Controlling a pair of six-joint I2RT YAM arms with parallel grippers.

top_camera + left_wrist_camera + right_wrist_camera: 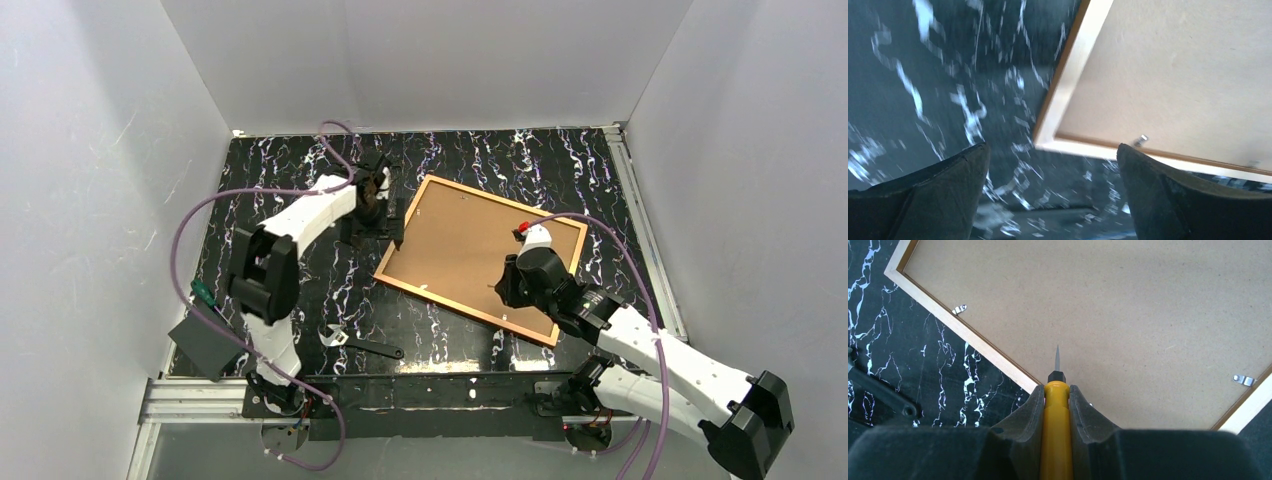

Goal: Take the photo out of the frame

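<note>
The frame [465, 311] lies face down on the black marbled table, so the photo shows only its tan back board [470, 245]. My left gripper [372, 222] hovers at the frame's left side. In the left wrist view it is open [1053, 150] just off the frame's pale corner [1068, 90], with nothing between its fingers. My right gripper [508, 288] hangs over the board near the frame's near corner. It is shut [1057, 390] on a yellow-handled screwdriver [1056, 430], whose tip points at the board [1108, 315].
Small metal clips [959, 309] [1243, 380] [1140, 140] sit along the frame's inner edge. A black wrench [360, 345] lies on the table near the front, left of the frame. A green-handled tool [205, 295] and a black box [205, 345] are at the left edge. White walls enclose the table.
</note>
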